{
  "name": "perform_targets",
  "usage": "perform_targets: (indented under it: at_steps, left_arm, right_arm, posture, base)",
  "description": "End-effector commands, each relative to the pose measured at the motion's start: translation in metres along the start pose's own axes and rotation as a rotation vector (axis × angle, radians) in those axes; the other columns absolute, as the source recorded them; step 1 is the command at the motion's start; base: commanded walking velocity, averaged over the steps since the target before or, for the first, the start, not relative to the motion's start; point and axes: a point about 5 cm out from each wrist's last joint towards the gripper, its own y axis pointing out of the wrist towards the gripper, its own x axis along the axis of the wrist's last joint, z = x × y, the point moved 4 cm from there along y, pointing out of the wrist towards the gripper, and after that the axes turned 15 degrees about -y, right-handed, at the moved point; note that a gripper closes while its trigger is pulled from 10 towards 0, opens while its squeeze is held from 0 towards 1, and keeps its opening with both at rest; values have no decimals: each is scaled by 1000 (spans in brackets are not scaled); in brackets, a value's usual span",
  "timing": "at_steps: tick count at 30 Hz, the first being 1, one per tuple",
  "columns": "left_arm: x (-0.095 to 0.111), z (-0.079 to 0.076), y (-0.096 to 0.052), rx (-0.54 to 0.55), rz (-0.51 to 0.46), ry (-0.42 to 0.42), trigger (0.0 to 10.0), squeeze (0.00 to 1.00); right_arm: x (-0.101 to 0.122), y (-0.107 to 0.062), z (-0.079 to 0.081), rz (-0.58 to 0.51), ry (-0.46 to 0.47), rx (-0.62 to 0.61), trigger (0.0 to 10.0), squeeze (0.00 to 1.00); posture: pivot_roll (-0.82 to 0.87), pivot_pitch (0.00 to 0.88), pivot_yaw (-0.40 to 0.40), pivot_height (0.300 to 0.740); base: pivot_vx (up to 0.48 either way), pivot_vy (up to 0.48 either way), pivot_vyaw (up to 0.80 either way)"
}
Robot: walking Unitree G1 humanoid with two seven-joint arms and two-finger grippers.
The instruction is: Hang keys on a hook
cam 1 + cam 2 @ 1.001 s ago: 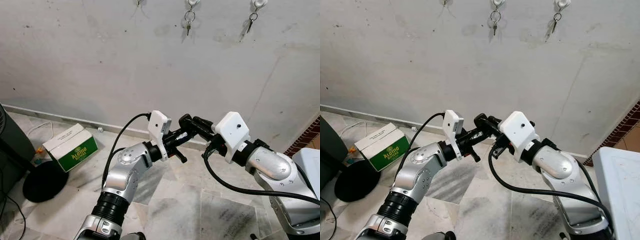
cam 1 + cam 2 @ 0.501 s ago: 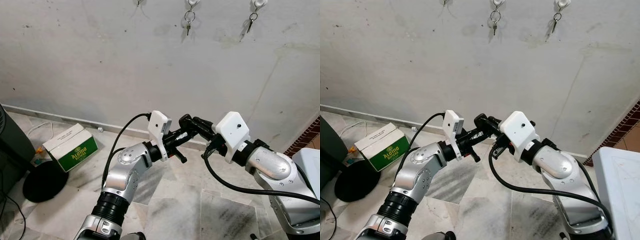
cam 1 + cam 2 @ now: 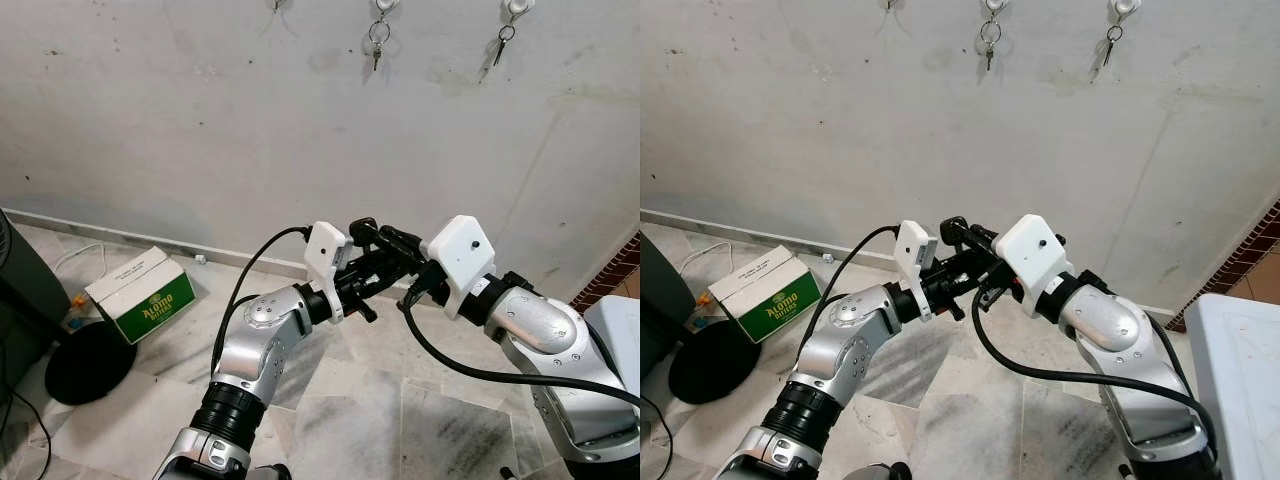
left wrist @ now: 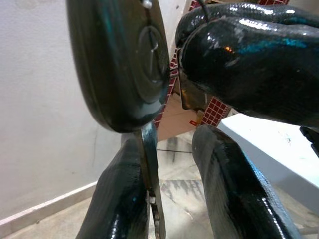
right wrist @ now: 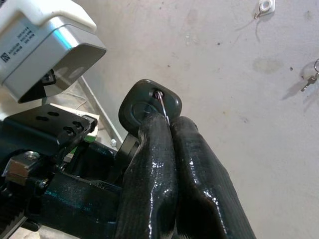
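Before the grey wall (image 3: 200, 120), the two grippers meet at chest height. The right gripper (image 5: 167, 134) is closed on the ring of the black key (image 5: 144, 104). The left gripper (image 4: 169, 164) is slightly open around its metal blade. An empty hook (image 5: 264, 6) is above.

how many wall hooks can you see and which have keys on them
3, all high on the wall. The left hook looks bare. The middle hook holds a key ring. The right hook holds keys. More may sit beyond the top edge.
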Motion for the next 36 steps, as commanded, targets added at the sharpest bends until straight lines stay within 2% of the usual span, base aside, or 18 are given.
perform_targets:
  at_steps: [1,7,15,19,31,34,36]
  left_arm:
    - [2,2,-1,17,3,17,10000,1000]
    - [10,13,-6,101,-15,24,10000,1000]
    - [11,8,-13,92,-21,15,10000,1000]
    - [2,2,-29,101,6,13,10000,1000]
    - [-7,-3,-67,183,38,1,10000,1000]
    - [-6,2,-79,227,47,5,10000,1000]
    - [-5,5,-82,240,49,13,10000,1000]
  right_arm:
    - [1,1,-1,-5,-7,2,0,0]
    - [-5,1,2,21,-31,23,0,0]
    - [-12,-2,1,55,-60,38,0,0]
    - [-37,-8,-3,177,-114,39,0,0]
    - [-80,-16,-7,381,-253,79,0,0]
    - [-96,-25,2,453,-312,195,0,0]
    - [-102,-30,7,483,-301,236,0,0]
  posture:
    - [-103,87,49,740]
    - [-101,89,49,740]
    - [-103,91,49,740]
    - [-94,96,46,740]
    - [-85,90,44,740]
    - [-85,90,44,740]
    - [-85,90,44,740]
  base:
    - [0,0,0]
    - [0,0,0]
    - [0,0,0]
    - [0,0,0]
    - [0,0,0]
    - [0,0,0]
    - [0,0,0]
